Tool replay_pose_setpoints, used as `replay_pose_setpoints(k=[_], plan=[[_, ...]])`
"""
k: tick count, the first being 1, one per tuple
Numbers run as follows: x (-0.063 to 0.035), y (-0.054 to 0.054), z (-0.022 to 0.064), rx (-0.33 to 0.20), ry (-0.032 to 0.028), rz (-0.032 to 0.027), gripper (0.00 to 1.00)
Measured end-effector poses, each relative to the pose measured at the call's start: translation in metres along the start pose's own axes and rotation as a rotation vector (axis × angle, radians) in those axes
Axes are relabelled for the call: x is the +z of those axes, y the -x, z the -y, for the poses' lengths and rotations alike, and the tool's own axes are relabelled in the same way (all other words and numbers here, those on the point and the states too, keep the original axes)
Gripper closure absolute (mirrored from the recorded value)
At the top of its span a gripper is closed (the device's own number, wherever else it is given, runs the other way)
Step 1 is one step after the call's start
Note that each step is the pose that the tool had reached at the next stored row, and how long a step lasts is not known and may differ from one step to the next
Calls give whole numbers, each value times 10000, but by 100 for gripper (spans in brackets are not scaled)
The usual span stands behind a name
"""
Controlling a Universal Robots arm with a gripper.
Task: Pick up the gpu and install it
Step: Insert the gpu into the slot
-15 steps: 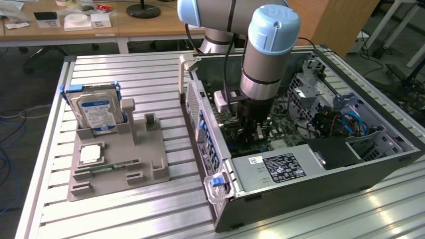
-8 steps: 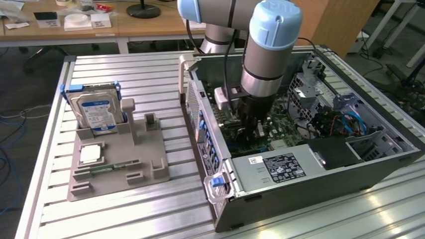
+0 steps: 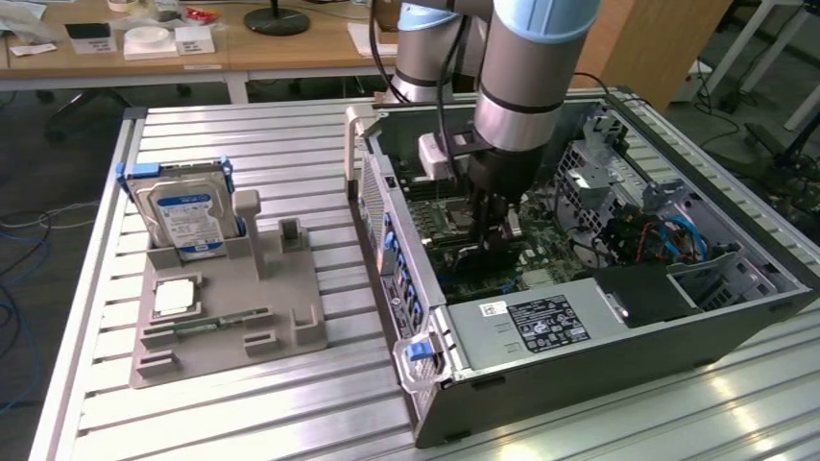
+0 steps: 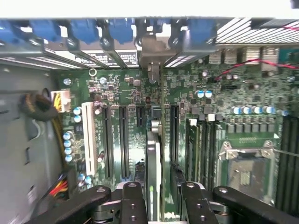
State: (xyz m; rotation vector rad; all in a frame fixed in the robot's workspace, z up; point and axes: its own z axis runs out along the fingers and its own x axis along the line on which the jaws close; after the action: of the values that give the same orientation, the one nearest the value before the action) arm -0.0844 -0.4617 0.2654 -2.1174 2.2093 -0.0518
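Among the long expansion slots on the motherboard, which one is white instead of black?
The white slot, the outermost one, beside the row of blue capacitors; the other long slots are black.

The robot's grey-and-light-blue jointed arm (image 3: 519,86) hangs almost straight down, its silver wrist section above a black two-fingered gripper (image 3: 494,230) that points downward. In the wrist view the gripper's black fingers (image 4: 133,203) stand upright and parallel, partly apart, with a narrow gap between them.
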Motion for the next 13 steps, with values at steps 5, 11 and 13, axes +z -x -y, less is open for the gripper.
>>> replay_pose_setpoints(k=[5,11,13], plan=[[-41,2,3,0,-5,0,66],[-41,1,3,0,-5,0,84],[-41,1,3,0,-4,0,90]])
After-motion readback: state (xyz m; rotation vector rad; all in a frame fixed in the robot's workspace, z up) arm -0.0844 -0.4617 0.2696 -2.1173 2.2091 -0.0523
